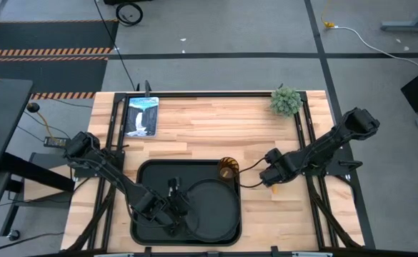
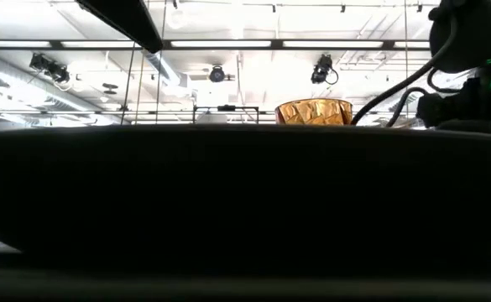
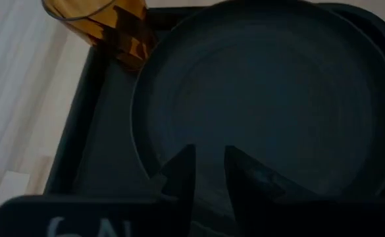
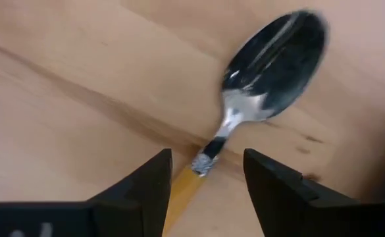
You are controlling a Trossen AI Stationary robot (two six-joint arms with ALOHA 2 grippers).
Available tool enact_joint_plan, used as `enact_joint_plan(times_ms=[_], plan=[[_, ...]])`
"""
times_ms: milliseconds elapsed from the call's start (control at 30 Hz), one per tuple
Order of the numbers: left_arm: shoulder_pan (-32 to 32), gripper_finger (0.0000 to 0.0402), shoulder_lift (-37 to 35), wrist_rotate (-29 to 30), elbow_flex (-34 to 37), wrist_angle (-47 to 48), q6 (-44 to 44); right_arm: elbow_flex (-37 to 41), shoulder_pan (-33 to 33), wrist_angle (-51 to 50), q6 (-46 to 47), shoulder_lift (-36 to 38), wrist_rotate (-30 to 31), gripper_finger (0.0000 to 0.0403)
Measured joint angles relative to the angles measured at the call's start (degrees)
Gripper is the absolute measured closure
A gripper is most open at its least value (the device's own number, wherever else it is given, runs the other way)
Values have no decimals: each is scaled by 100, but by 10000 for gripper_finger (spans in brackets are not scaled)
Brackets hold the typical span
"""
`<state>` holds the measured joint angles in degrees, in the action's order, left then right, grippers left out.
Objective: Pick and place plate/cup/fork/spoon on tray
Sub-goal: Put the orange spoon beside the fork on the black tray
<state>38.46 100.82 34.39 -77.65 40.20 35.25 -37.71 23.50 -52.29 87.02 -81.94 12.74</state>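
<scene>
Cup (image 1: 228, 169) and plate (image 1: 210, 207) crowd the tray's (image 1: 146, 175) right half.

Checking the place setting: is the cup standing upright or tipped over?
Upright. The cup shows its open rim on top in the low view, and from above it stands at the tray's far right corner.

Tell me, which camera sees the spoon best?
The right wrist view: the spoon lies close up on bare wood, its handle between the right gripper's open fingers. From above, the arm mostly hides it; the other views miss it.
</scene>
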Motion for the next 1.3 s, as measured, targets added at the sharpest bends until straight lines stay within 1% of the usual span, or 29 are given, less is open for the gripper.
enact_joint_plan(times_ms=[133,267,433,533,633,733,967,1133,1300], plan=[[2,312,0,-163,0,9,2,-1,-15,77,2,-117,-151,217],[0,312,2,-182,0,21,4,-4,-88,135,-72,-272,-306,229],[0,312,2,-328,0,26,8,-14,-206,255,-330,-300,-445,252],[2,312,2,-414,0,27,38,-13,-323,310,-536,-292,-571,281],[2,312,2,-495,0,29,91,-18,-455,397,-790,-289,-746,321],[2,312,2,-537,0,29,180,-20,-529,420,-980,-287,-796,360],[2,312,2,-546,0,29,188,-16,-570,410,-1251,-288,-803,363],[2,312,2,-544,0,31,199,32,-561,222,-1244,-51,-826,358],[2,312,2,-542,0,31,203,17,-320,135,-1265,186,-883,358]])
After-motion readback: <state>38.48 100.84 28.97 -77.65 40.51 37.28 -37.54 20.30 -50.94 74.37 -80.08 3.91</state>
